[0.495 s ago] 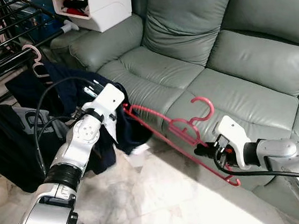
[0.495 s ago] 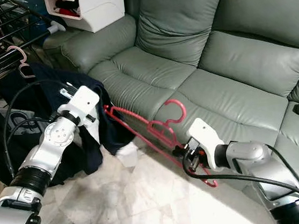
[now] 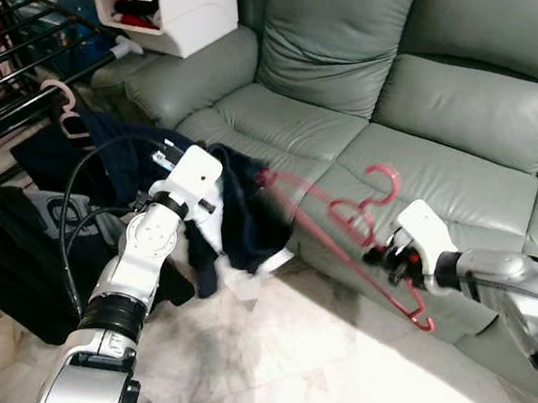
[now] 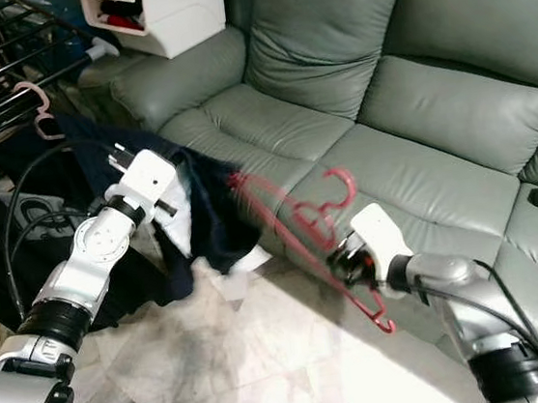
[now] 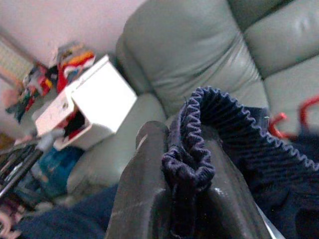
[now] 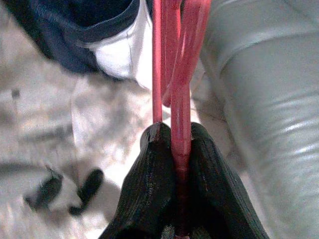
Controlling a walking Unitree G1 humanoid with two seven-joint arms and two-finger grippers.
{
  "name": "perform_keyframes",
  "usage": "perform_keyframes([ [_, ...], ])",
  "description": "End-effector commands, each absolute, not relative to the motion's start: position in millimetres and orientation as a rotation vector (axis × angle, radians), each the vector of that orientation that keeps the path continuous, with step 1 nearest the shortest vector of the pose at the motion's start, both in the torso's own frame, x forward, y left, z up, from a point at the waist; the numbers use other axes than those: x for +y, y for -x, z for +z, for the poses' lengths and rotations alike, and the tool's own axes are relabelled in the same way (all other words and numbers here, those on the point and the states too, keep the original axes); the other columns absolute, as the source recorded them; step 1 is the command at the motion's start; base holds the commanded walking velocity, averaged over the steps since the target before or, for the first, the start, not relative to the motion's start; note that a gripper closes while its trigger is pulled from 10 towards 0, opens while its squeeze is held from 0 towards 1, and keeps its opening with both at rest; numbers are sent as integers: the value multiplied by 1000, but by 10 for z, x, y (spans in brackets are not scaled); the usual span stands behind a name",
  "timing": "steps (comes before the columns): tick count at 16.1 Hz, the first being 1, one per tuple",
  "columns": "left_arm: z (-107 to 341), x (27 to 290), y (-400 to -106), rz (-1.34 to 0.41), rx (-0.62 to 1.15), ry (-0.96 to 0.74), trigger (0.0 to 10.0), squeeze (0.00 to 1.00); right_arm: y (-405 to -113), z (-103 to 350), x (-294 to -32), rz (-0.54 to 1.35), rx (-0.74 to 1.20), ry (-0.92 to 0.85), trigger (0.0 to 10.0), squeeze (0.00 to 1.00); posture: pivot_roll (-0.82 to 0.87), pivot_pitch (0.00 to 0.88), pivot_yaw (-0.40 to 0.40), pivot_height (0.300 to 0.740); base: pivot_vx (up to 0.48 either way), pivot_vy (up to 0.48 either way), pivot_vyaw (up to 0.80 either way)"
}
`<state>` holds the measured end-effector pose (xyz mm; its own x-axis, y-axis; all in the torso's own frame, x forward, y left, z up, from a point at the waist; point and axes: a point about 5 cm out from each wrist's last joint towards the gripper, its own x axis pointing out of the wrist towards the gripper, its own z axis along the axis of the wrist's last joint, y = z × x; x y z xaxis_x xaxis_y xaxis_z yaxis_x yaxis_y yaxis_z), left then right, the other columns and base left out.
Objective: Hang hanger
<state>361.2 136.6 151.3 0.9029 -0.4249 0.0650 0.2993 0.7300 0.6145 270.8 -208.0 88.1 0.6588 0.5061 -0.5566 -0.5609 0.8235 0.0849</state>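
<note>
Right gripper (image 6: 174,164) is clamped tight on the red hanger (image 3: 335,223), which stretches away from its fingers toward the left gripper (image 5: 187,164). That one's pinched shut on the ribbed edge of a dark navy garment (image 3: 241,214), just in front of the green sofa (image 3: 415,117).

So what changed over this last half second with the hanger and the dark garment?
The right tool swung the red hanger upward; its far end, blurred, moved right over the sofa's front edge, away from the left tool. The left tool lifted the garment's ribbed edge a little higher. Both tools stayed clamped on what they held, and the sofa and the white box are as before.
</note>
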Motion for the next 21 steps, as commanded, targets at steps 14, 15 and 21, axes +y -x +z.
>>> perform_keyframes([
  [14, 1650, 1543, -3764, -135, -156, -686, 10000, 0, -2845, 1319, -2163, 563, 308, 64, 10000, 0, -91, 14, 37, 740, 0, 0, 0],
  [15, 1652, 1528, -3762, -141, -159, -686, 10000, 0, -2807, 1345, -2098, 637, 302, 47, 10000, 0, -90, 13, 37, 740, 0, 0, 0],
  [21, 1778, 1395, -3724, -176, -273, -610, 10000, 0, -2584, 1144, -1915, 847, 451, 32, 10000, 0, -84, 15, 29, 740, 0, 0, 0],
])
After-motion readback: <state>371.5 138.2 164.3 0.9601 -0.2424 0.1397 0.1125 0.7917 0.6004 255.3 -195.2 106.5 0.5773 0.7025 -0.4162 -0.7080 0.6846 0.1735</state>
